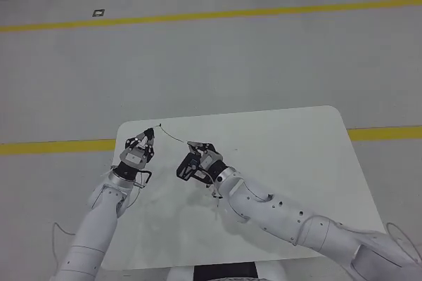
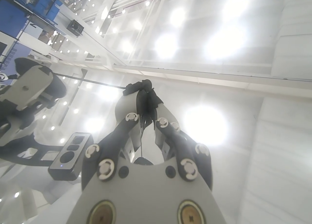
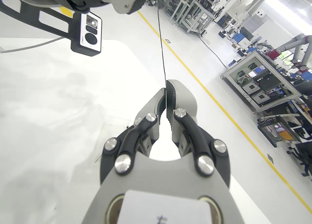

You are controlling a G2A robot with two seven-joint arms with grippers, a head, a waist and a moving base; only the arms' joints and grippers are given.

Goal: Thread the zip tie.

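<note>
above the white table [image 1: 302, 175]: one zip tie [image 1: 172, 135], thin and black, was held in the air between the two arms. left gripper [image 1: 149, 135] was clenched on one end, and right gripper [image 3: 166, 88] was clenched on the strap farther along. it was probably held off the surface so the tail could be aimed at the head. white label [image 3: 165, 210] on the right wrist: print was cut off and unreadable.

A white rounded table [image 1: 295, 140] stands on a pale grey floor [image 1: 211, 70] striped with yellow lines [image 1: 197, 15], metal-framed equipment racks [image 3: 260, 81] lining the hall beyond it under bright ceiling lights [image 2: 168, 44].
</note>
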